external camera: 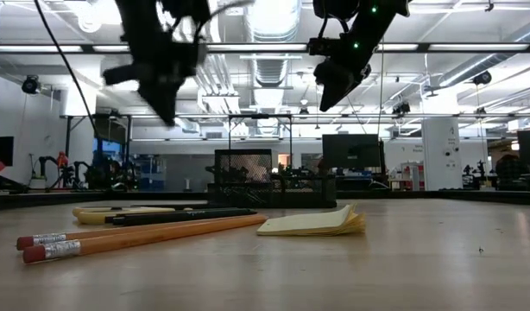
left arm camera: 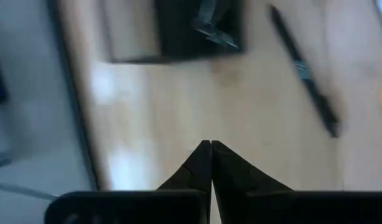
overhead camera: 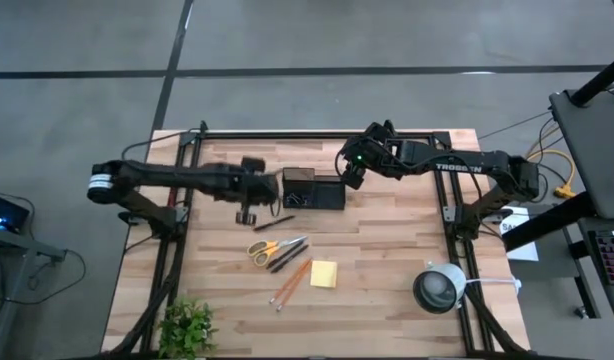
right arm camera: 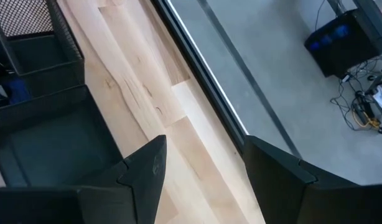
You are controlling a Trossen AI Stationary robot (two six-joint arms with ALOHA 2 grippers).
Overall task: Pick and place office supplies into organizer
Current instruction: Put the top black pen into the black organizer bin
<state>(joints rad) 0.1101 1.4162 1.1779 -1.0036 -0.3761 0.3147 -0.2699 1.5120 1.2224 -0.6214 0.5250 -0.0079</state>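
Organizer sits between closed, empty left claw and half-open right claw.

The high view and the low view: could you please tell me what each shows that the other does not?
Only the high view shows the green plant, the round white-grey device and the table's outline. Only the low view shows the room behind and the pencils' erasers. Both show the pencils, sticky-note pad, organizer and both arms raised above the table.
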